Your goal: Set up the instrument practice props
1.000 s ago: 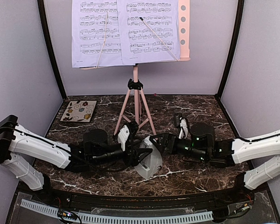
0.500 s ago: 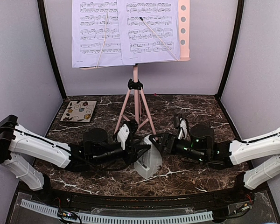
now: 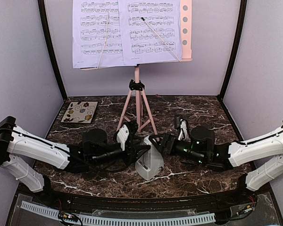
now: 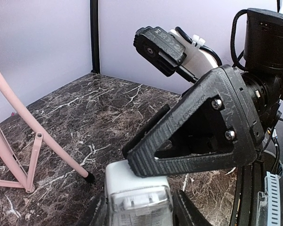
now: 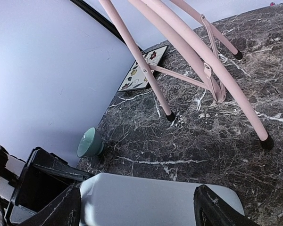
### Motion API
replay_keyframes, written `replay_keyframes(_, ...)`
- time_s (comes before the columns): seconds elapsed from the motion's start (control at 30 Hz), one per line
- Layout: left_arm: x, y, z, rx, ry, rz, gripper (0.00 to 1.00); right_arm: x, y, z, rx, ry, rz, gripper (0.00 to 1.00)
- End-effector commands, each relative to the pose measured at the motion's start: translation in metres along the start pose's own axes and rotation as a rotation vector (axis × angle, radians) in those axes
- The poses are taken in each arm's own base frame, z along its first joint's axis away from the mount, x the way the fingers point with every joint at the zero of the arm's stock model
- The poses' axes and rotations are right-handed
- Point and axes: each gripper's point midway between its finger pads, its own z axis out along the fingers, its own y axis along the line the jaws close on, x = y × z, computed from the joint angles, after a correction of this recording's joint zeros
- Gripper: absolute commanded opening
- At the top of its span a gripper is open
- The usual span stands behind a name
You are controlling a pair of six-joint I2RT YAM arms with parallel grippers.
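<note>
Left fingers (image 4: 97,214) grasping metronome (image 3: 149,162), right fingers (image 5: 217,209) flanking it, grip unclear, green bowl (image 5: 89,142) right-wrist only

The music stand (image 3: 137,75) was pale pink, its desk dotted with round holes. The two sheet-music pages (image 3: 96,33) were white, printed with black staves and notes. The metronome (image 3: 150,164) was white-grey. The table (image 3: 203,110) was dark brown marble veined in white. The coaster (image 3: 79,112) bore a cream floral print. The bowl (image 5: 90,142) was pale green and the walls (image 3: 19,70) lavender.
</note>
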Motion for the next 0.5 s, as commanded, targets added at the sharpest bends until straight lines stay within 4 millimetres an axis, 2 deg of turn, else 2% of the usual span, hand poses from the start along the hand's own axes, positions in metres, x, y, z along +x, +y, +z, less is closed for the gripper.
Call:
replay_keyframes(0.0,-0.013,-0.018,-0.012,0.088,-0.046,0.077,0.24,0.056,-0.092,-0.011,0.307,0.158,-0.098,0.81)
replay_keyframes(0.23,-0.013,-0.03,-0.014,0.139,-0.055,0.099,0.23,0.063,-0.109,-0.022,0.357,0.167,-0.096,0.8)
replay_keyframes(0.47,-0.012,-0.029,-0.022,0.133,-0.065,0.1,0.22,0.064,-0.113,-0.024,0.369,0.167,-0.094,0.8)
